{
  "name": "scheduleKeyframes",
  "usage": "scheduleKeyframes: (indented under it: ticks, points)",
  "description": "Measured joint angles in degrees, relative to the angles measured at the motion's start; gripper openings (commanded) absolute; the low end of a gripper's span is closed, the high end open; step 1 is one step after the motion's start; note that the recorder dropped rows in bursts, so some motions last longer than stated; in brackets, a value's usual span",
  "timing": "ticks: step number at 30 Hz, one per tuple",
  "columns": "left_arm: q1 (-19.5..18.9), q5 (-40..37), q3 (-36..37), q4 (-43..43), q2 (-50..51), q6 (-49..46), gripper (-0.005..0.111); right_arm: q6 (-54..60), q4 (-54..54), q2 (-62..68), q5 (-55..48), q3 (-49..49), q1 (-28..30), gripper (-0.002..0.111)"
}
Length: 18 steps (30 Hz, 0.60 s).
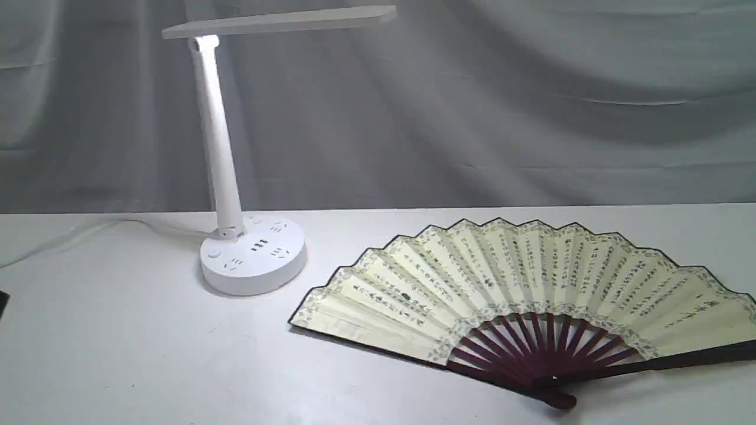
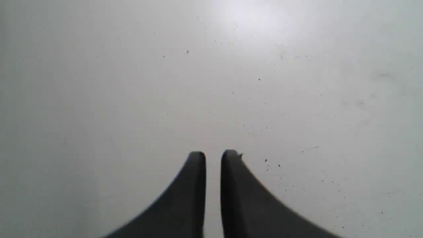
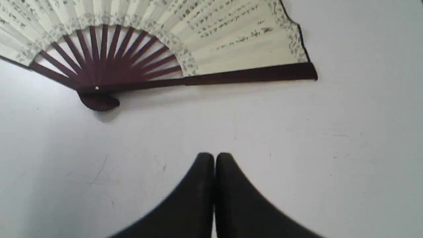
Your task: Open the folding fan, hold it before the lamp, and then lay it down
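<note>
The folding fan (image 1: 531, 277) is laid fully spread on the white counter (image 1: 118, 354), just beside the white desk lamp (image 1: 254, 260) and not touching it. The left end effector (image 2: 213, 155) is seen clenched to a thin gap, empty. The right end effector (image 3: 214, 155) is clenched, empty, apart from the fan's dark guard.

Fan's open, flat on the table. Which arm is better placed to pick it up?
Right, probably. The right gripper faces the folding fan, its dark guard nearest; the left gripper sees only table. The exterior view shows the fan lying right of the lamp.
</note>
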State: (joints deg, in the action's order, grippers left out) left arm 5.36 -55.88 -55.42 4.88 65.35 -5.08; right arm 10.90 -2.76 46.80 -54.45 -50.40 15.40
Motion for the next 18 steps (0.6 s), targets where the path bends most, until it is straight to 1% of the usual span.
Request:
scheduleKeyframes:
  ticks: [7, 12, 18]
  points:
    - [0.0, -1.4, 0.0, 0.0, -9.8, 0.0, 0.006, 0.2, 0.0, -11.2, -2.0, 0.1, 0.0, 0.000]
    - [0.0, -2.2, 0.0, 0.0, -16.2, 0.0, 0.006, 0.2, 0.0, -16.8, -5.2, 0.1, 0.0, 0.000]
    - [0.0, -4.1, 0.0, 0.0, -23.7, 0.0, 0.006, 0.2, 0.0, -23.7, -5.9, 0.1, -0.1, 0.000]
